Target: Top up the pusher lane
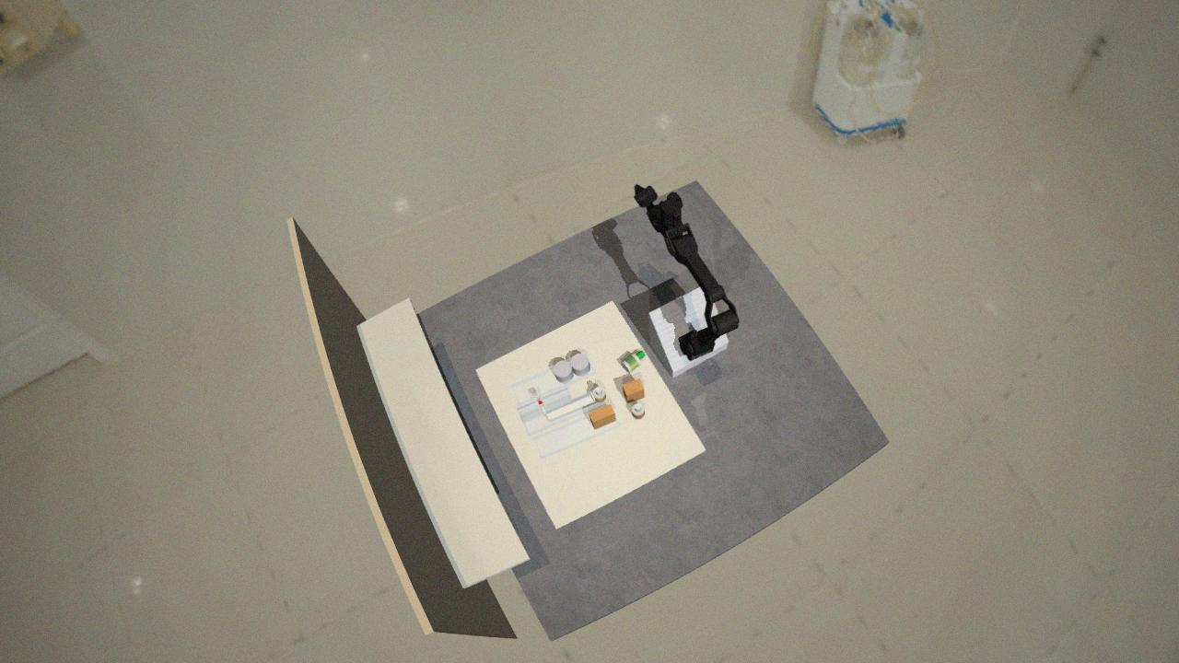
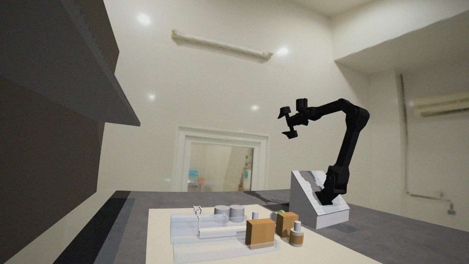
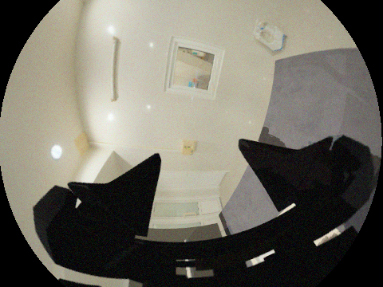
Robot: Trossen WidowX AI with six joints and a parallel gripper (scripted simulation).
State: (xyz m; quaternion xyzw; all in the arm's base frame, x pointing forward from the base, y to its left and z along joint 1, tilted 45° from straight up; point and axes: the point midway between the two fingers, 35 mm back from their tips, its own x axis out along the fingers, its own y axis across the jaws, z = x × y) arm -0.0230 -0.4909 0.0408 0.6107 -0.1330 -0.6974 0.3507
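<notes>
1. Hand (image 2: 288,123) high above desk (image 2: 377,236), far right, fingers wide apart, nothing between.
2. Loose jar (image 2: 296,234) w/ brown band upright on cream mat (image 2: 328,252), near right, just beside brown box (image 2: 259,233).
3. Clear pusher lane (image 2: 213,226) at left; jar inside (image 2: 255,215) near its front end.

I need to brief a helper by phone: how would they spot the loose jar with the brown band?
Find the cream mat on the grey table. Near its right edge, beside two brown boxes, stands a small jar. Unlike the green-banded jar lying on its side, it is upright with a brown band.
</notes>
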